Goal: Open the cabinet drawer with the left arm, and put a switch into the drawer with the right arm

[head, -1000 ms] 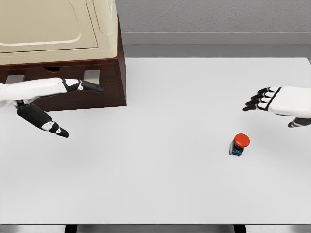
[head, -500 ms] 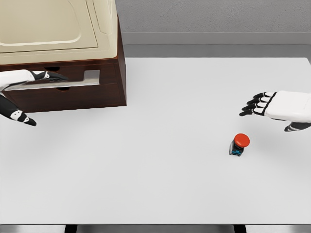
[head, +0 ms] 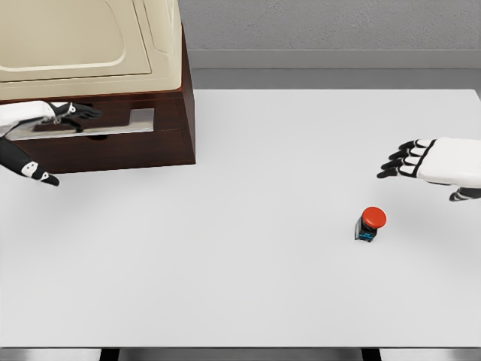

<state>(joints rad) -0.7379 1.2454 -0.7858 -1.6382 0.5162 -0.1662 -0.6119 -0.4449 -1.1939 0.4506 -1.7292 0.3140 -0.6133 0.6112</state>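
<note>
The red-capped switch (head: 370, 224) stands upright on the white table (head: 248, 286), right of the middle. My right hand (head: 409, 159) hovers above and to the right of it, fingers relaxed, holding nothing, well apart from the switch. At the far left stands the dark brown cabinet (head: 150, 150) with a cream top. Its drawer (head: 113, 147) has a silver handle (head: 124, 123). My left hand (head: 56, 113) lies with its fingers (head: 84, 112) on the handle's left part, its thumb (head: 34, 171) spread well below. The drawer front looks flush with the cabinet.
The cream lid (head: 83, 37) sits on the cabinet top. The table's far edge meets a grey wall (head: 331, 30); its front edge runs along the bottom of the view.
My left hand pulled back to the left and its fingers rose onto the drawer handle. The right hand drifted slightly. Switch and drawer have not moved.
</note>
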